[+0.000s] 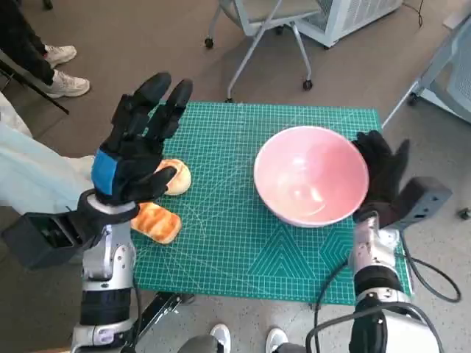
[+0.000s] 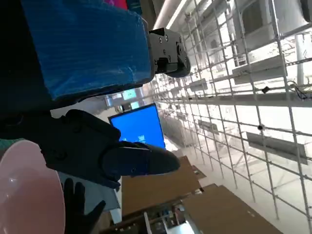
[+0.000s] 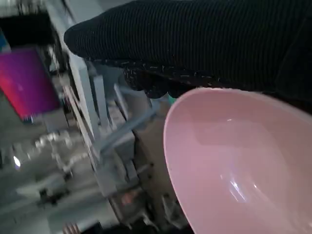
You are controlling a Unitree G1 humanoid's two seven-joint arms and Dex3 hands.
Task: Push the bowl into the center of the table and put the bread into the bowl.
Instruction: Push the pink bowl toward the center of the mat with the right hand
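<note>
So the glossy pink round bowl [image 1: 311, 184] sat right of center on my desk's green grid cutting mat [image 1: 243, 243], my gloved right hand [image 1: 383, 173] flat against its far-right side. Two golden bread rolls [image 1: 163, 202] lay at the mat's left edge under my raised left hand [image 1: 140, 143], fingers spread, holding nothing.

Small table under a green cutting mat [image 1: 243, 243], pink bowl [image 1: 310, 184] right, bread [image 1: 156, 221] left

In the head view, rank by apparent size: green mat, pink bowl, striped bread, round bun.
1. green mat
2. pink bowl
3. striped bread and round bun: unsure, since the left robot hand covers part of each.
</note>
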